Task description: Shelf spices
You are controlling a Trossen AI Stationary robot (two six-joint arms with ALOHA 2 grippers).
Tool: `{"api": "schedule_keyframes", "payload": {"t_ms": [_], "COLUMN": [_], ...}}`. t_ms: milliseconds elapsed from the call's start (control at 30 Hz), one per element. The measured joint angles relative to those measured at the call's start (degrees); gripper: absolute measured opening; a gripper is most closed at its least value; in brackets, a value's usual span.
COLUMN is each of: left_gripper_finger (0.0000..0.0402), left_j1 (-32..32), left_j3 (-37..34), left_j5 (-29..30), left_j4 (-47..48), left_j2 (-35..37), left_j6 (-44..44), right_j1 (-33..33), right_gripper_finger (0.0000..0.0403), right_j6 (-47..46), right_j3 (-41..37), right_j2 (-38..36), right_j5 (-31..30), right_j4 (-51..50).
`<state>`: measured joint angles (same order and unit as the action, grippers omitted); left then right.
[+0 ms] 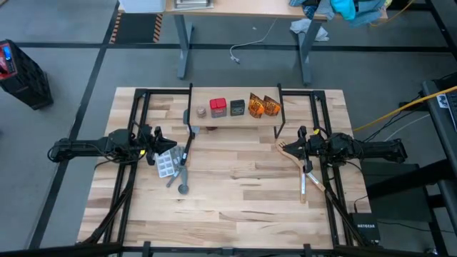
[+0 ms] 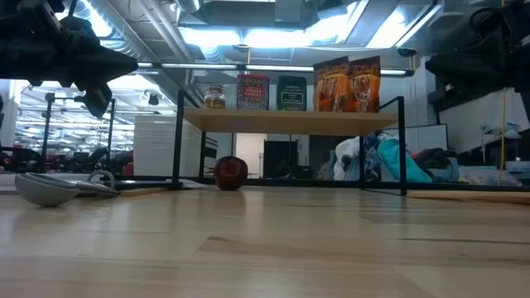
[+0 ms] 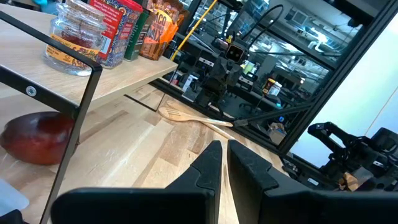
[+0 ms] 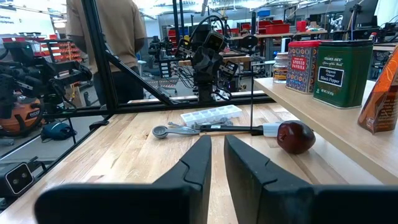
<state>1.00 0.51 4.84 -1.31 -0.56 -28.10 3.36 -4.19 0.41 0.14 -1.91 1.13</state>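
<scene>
The shelf (image 1: 235, 123) stands at the table's far middle on black legs. On its plank stand, left to right, a small jar (image 2: 214, 97), a red box (image 2: 252, 91), a dark box (image 2: 291, 93) and two orange packets (image 2: 348, 83), all upright on their bases. My left gripper (image 1: 158, 137) hovers near the shelf's left leg, shut and holding nothing. My right gripper (image 1: 294, 146) hovers near the shelf's right leg, slightly open and holding nothing. In the right wrist view its fingers (image 4: 217, 143) point across the table toward the left arm.
A dark red round thing (image 2: 230, 172) lies on the table under the shelf. A white blister tray (image 1: 166, 163) and metal measuring spoons (image 1: 182, 182) lie near my left gripper. A pale wooden utensil (image 1: 296, 160) lies below my right gripper. A person (image 4: 106, 37) stands beyond the table.
</scene>
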Motion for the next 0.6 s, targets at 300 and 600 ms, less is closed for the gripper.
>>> {"api": "schedule_keyframes", "payload": {"t_ms": [300, 600], "left_gripper_finger": [0.0019, 0.0019], "left_j1": [0.28, 0.20], "left_j3": [-0.01, -0.01], "left_j5": [0.94, 0.94], "left_j4": [-0.66, -0.42], "left_j2": [-0.02, 0.00], "left_j6": [3.93, 3.37], "right_j1": [0.02, 0.02], "right_gripper_finger": [0.0050, 0.0050], "right_j6": [0.00, 0.00], "right_j3": [0.00, 0.00], "right_j2": [0.00, 0.02], "right_j5": [0.02, 0.00], "right_j4": [0.00, 0.00]}}
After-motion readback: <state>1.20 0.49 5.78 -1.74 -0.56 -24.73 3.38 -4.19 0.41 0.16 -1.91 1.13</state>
